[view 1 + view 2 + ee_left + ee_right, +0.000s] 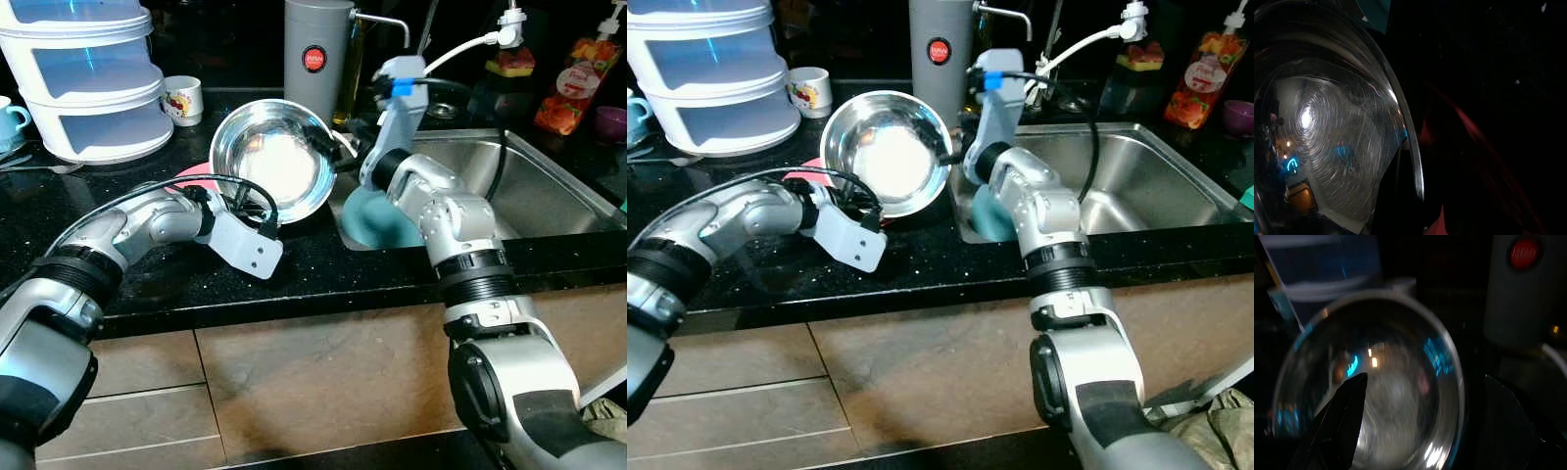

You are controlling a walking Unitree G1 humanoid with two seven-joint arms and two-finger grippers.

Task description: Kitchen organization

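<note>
Black speckled stone counter point(323, 269) is seen bearing a shiny round steel bowl point(274, 157), tilted beside the steel sink point(549, 191), gripped at its lower rim by the left gripper point(257, 208) and straddled by the right gripper's point(1420, 426) wide-spread fingers, so tidying is judged unfinished.
</note>
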